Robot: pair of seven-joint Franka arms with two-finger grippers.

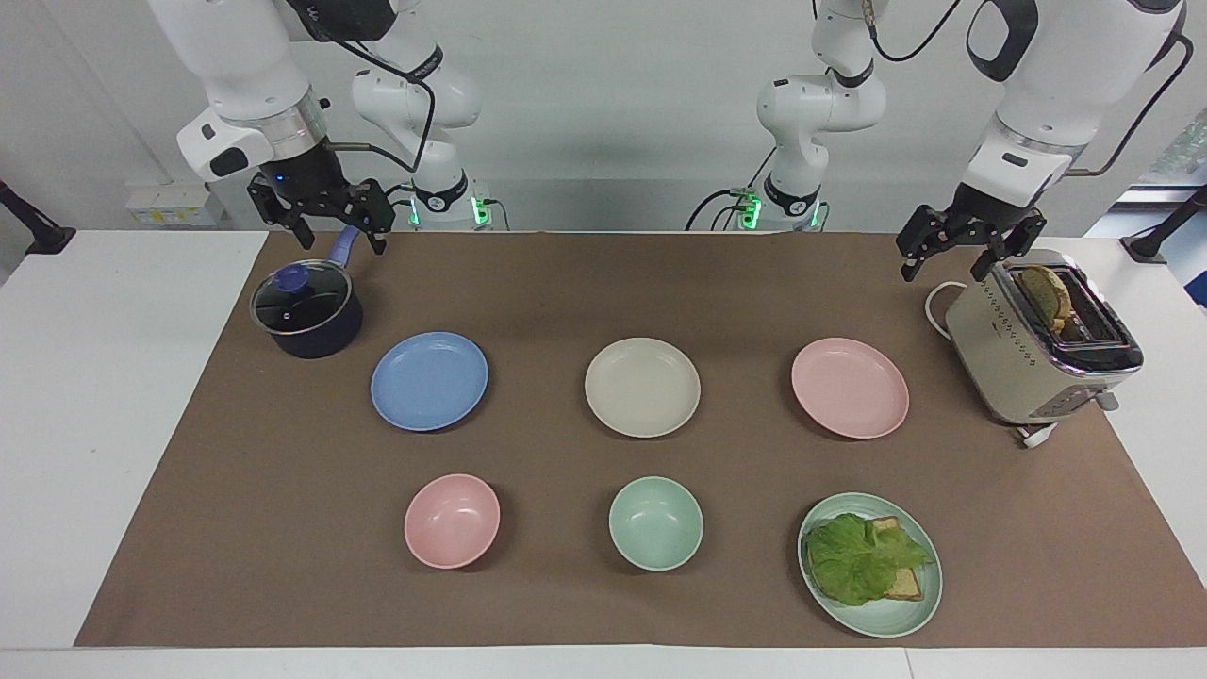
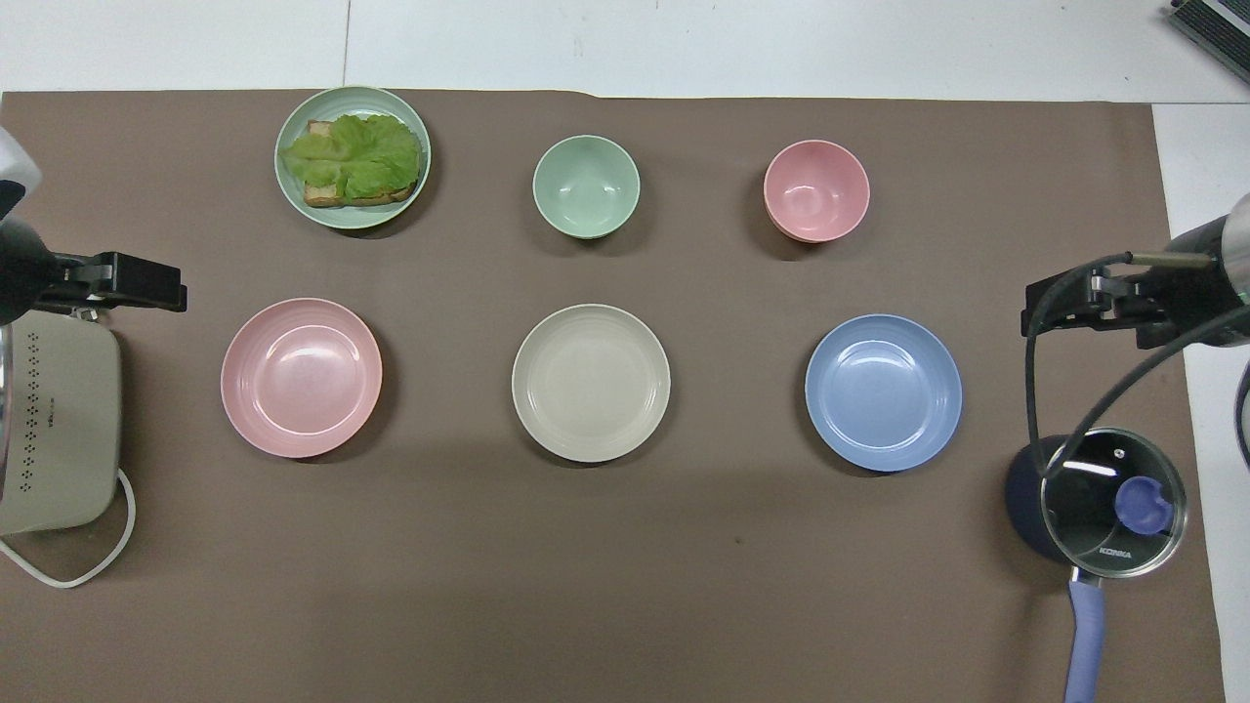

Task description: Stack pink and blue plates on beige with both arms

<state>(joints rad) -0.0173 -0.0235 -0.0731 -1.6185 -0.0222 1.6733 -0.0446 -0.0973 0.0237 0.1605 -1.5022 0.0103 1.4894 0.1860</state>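
Three equal plates lie in a row on the brown mat. The beige plate (image 1: 642, 387) (image 2: 591, 383) is in the middle. The blue plate (image 1: 429, 380) (image 2: 884, 392) lies toward the right arm's end and the pink plate (image 1: 850, 388) (image 2: 301, 377) toward the left arm's end. All three are bare and apart from each other. My right gripper (image 1: 339, 236) (image 2: 1064, 308) hangs open and empty in the air at the pot's end of the mat. Above the toaster's edge, my left gripper (image 1: 946, 269) (image 2: 146, 283) is open and empty too.
A dark pot with a glass lid (image 1: 306, 311) (image 2: 1108, 508) stands beside the blue plate, a toaster (image 1: 1037, 349) (image 2: 54, 420) with bread beside the pink plate. Farther from the robots stand a pink bowl (image 1: 452, 521), a mint bowl (image 1: 655, 522) and a mint plate (image 1: 905, 613) with lettuce and bread.
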